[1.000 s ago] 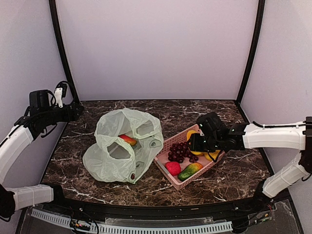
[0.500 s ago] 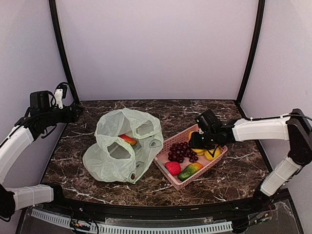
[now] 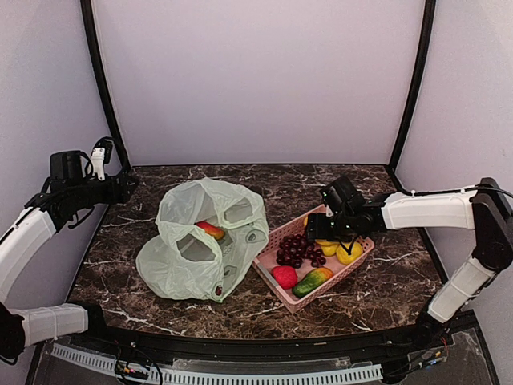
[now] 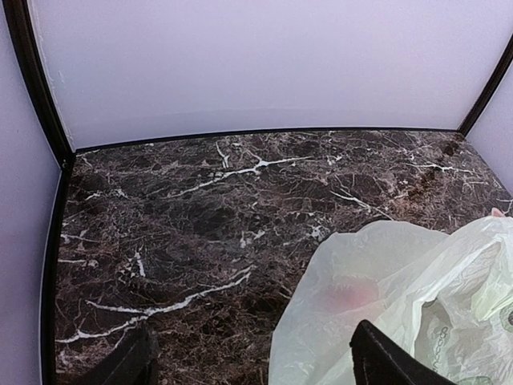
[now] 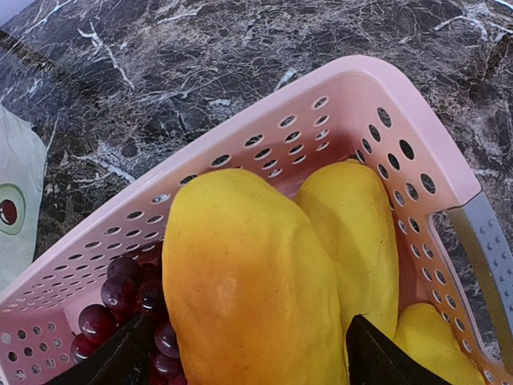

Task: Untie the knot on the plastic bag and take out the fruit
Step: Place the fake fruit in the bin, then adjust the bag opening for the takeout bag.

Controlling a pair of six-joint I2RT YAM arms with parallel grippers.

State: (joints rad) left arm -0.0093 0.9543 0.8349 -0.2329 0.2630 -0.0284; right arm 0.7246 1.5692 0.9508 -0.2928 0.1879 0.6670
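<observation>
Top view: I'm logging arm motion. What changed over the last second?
The right gripper edged slightly farther back over the pink basket; it is open, having let go of the yellow-orange fruit. The left gripper, plastic bag and basket stayed put.

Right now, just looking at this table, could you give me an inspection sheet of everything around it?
Surface: dark marbled table.
Job's things: plastic bag lying slack, no tied knot seen; one red-yellow fruit showing inside; grapes, yellow pieces and more fruit in the pink basket.
Clutter: nothing seen.
Grippers: left gripper open, apart from the bag; right gripper over the basket, fingers flanking a yellow-orange fruit, grip released.
Cables: loop at the left wrist.
Surroundings: pale walls, black posts.
</observation>
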